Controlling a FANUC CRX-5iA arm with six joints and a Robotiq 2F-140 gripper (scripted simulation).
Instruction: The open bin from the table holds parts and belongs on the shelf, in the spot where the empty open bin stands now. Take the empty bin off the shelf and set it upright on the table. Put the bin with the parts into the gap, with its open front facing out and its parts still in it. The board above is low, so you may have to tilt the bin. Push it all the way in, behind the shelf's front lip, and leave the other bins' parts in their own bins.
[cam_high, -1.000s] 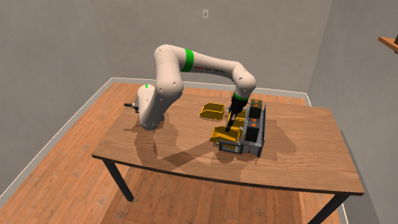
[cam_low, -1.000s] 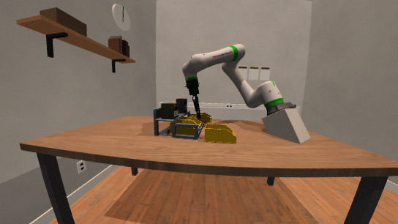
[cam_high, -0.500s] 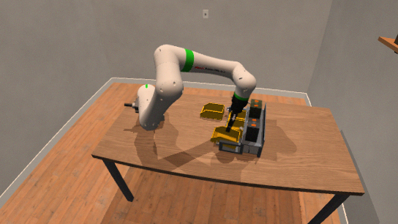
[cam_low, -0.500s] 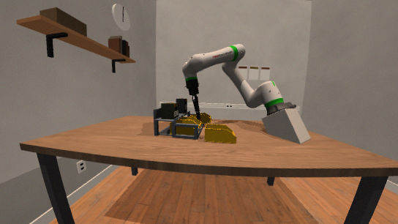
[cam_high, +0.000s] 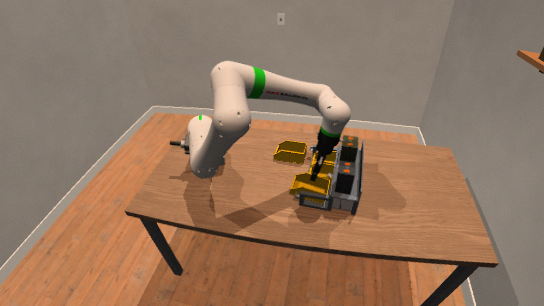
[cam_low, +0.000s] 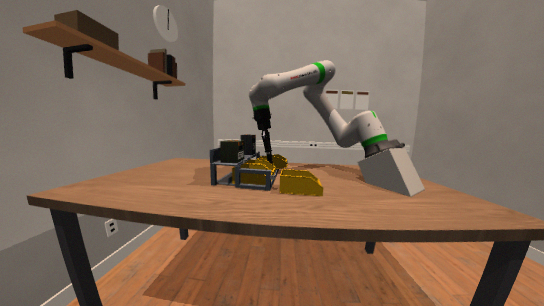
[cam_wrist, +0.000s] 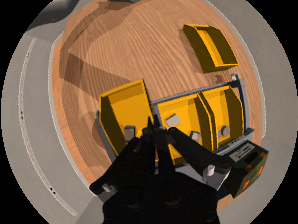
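Observation:
My gripper (cam_high: 313, 177) (cam_low: 270, 159) (cam_wrist: 154, 121) is shut on the right side wall of the yellow bin with parts (cam_high: 310, 188) (cam_low: 281, 161) (cam_wrist: 125, 108). This bin is tilted, its rear in the shelf's end spot and its front sticking out over the front rail. A grey part (cam_wrist: 130, 132) shows in it; my fingers hide some of the inside. The empty yellow bin (cam_high: 290, 150) (cam_low: 301, 184) (cam_wrist: 212, 46) stands upright on the table beside the shelf. The grey shelf (cam_high: 344, 204) (cam_low: 214, 174) (cam_wrist: 185, 93) stands on the table.
Two other yellow bins, a middle one (cam_wrist: 183, 107) and a far one (cam_wrist: 225, 102), sit in the shelf with grey parts inside. Dark boxes (cam_high: 345, 181) (cam_low: 231, 151) (cam_wrist: 249, 170) stand on the low upper board, close to my gripper.

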